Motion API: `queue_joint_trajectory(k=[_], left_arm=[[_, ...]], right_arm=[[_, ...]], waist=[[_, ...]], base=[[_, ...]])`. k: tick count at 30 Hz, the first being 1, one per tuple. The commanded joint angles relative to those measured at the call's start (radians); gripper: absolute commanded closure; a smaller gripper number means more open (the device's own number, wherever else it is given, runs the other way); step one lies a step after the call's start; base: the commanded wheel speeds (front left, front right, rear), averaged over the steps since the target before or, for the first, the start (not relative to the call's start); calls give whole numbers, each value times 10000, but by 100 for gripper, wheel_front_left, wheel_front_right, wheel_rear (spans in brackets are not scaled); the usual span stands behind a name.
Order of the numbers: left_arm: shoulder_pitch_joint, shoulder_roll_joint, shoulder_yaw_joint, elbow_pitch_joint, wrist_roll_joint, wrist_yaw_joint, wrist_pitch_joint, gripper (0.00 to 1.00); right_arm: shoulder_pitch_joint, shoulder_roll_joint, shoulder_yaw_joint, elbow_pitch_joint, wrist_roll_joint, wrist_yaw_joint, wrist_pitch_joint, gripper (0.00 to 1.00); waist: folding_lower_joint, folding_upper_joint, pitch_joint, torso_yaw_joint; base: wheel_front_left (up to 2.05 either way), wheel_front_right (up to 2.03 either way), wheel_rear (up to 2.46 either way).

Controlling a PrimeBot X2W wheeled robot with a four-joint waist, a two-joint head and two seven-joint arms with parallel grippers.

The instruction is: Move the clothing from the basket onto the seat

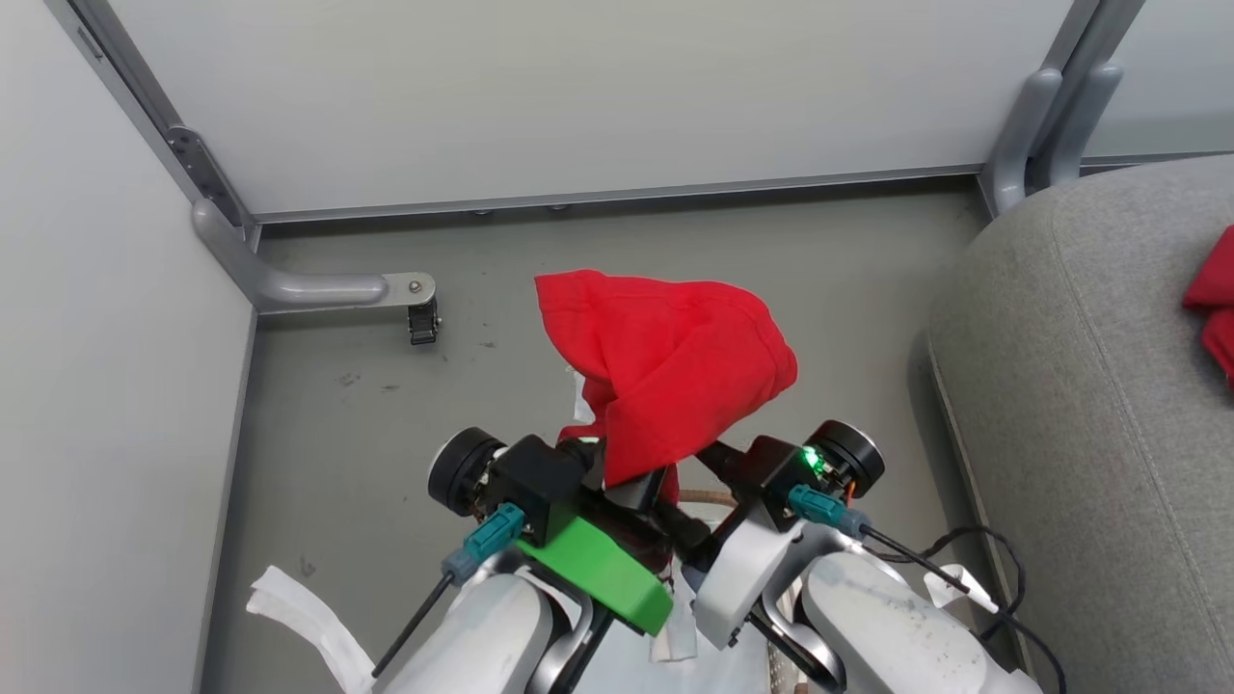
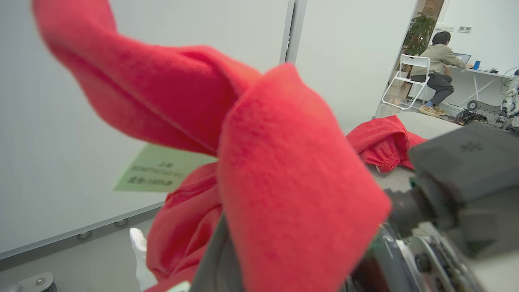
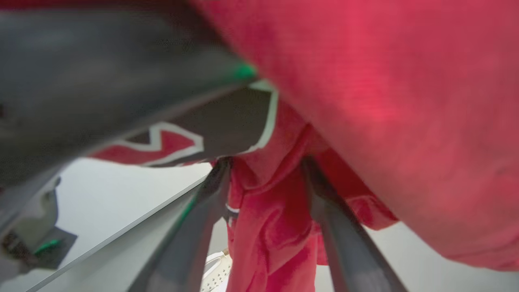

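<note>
A bright red jersey [image 1: 665, 366] hangs bunched above the floor, held up from below by my left gripper alone. My left gripper [image 1: 603, 463] is shut on its lower left part; in the left wrist view the cloth [image 2: 284, 194] drapes over one dark finger [image 2: 217, 259]. My right gripper [image 3: 267, 166] is closing on a red fold between its two fingers, with black white-edged numerals [image 3: 227, 121] just above. The basket's brown rim [image 1: 709, 498] peeks out beneath my wrists. The grey couch [image 1: 1080, 405] stands to the right, with another red garment [image 1: 1213, 299] lying on it.
White partition walls close off the far and left sides, with a grey metal foot and caster [image 1: 422, 323] on the grey floor. A white strip [image 1: 299, 617] lies at the lower left. Far off, a person [image 2: 440, 61] sits at a desk.
</note>
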Motion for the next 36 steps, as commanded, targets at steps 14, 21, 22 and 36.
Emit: queue_joint_trajectory(k=[14,21,22,36], left_arm=[[251,16,840,133,217,27,-7,0],[502,16,1327,316,668,-12,-7,0],[551,21,1401,314,635,-15,-7,0],[741,112,1568,630,679,-31,-7,0]], right_arm=[[684,-30,-975,-472,242,-13,-19,100],[1399,-26,-1813,-1163,-55,-13,-18,100],[1465,-22,-1891,-1229,-57,-13,-18,100],[2304,-23,-2688,-2027,-127,-13,-18,100]], waist=[[1,0,63,-738],[1,0,132,-2118],[1,0,160,-2332],[1,0,477,-5186]], base=[[0,0,0],[0,0,0],[0,0,0],[0,0,0]])
